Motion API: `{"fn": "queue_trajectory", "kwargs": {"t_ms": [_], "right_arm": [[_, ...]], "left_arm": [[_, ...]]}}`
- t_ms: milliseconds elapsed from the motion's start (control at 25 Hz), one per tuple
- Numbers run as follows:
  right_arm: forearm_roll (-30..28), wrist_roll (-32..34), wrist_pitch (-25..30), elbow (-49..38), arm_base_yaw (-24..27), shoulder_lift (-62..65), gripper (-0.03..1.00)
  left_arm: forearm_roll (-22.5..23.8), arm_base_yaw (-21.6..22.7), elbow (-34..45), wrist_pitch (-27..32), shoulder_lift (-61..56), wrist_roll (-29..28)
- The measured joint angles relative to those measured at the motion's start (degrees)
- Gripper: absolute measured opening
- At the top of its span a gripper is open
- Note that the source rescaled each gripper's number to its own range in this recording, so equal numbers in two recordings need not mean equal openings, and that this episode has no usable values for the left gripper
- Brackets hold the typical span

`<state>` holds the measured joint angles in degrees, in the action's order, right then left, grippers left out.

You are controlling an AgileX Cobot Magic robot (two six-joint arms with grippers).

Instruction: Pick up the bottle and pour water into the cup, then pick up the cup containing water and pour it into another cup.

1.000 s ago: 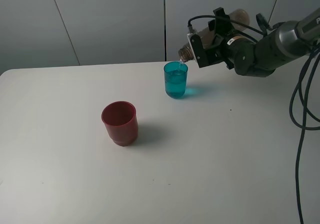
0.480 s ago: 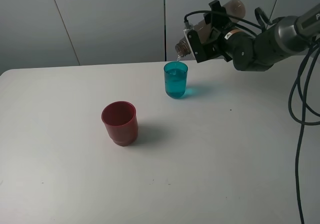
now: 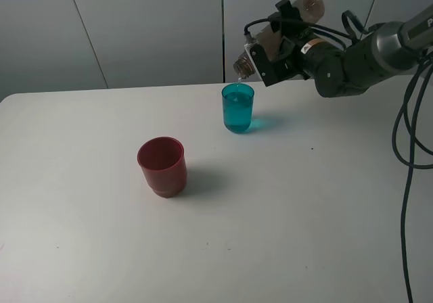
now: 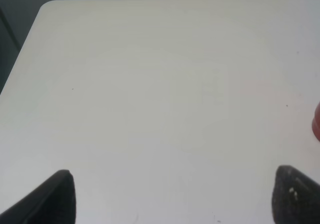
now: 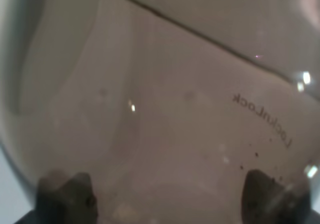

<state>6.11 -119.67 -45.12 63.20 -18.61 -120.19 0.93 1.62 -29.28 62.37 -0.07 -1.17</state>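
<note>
left gripper [image 4: 177, 196]: fingers spread wide, nothing held, bare table [image 4: 150, 84] seen beneath | red cup [image 3: 162, 166]: stood upright, well apart from right gripper [image 3: 272, 39], off to its lower left | teal cup [image 3: 238, 107]: upright, water seen inside, just below the bottle mouth, near that gripper | bottle [image 3: 306, 7]: clenched in right gripper, tilted neck-down toward teal cup

On my right wrist view the bottle [image 5: 160, 84] fills everything, blurred and cropped; my left wrist view cuts the red cup [image 4: 317, 121] to a sliver.
</note>
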Motion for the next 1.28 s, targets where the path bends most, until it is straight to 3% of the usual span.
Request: {"fn": "queue_trajectory", "kwargs": {"t_ms": [520,680,920,1040,1280], "right_arm": [[-3.5,0.0,-1.9,0.1,0.0,0.0,0.02],[-2.2,1.7,2.3,0.1,0.0,0.0,0.02],[4.4,16.1,4.2,0.1,0.0,0.0,0.02],[7.0,27.0,7.2,0.1,0.0,1.3,0.02],[8.2,41.8,13.9,0.1,0.0,5.9,0.02]], "left_arm": [[0.0,0.0,0.0,0.0,0.0,0.0],[0.0,0.0,0.0,0.0,0.0,-0.1],[0.0,0.0,0.0,0.0,0.0,-0.1],[0.0,0.0,0.0,0.0,0.0,-0.1],[0.0,0.0,0.0,0.0,0.0,-0.1]]}}
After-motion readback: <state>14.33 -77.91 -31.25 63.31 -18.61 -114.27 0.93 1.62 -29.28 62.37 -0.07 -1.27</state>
